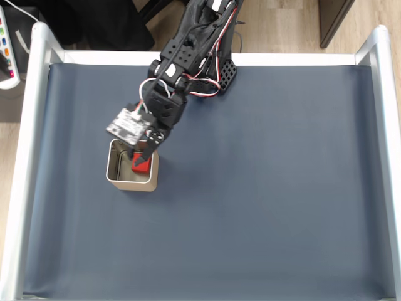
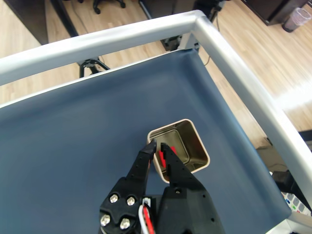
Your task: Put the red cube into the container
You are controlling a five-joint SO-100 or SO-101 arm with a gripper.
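Wrist view: hand (image 2: 158,148) grips red cube (image 2: 159,155) over shiny tin (image 2: 197,146).

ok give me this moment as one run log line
phase: placing | gripper: shut on red cube | cube: held over the container opening, not released | container: upright on dark mat

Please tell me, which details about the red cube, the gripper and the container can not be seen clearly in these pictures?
- Red cube: in the wrist view a sliver between the gripper fingers; in the fixed view partly under them.
- Whether the cube touches the container floor: cannot tell.
- Container near wall: wrist view, behind the fingers.
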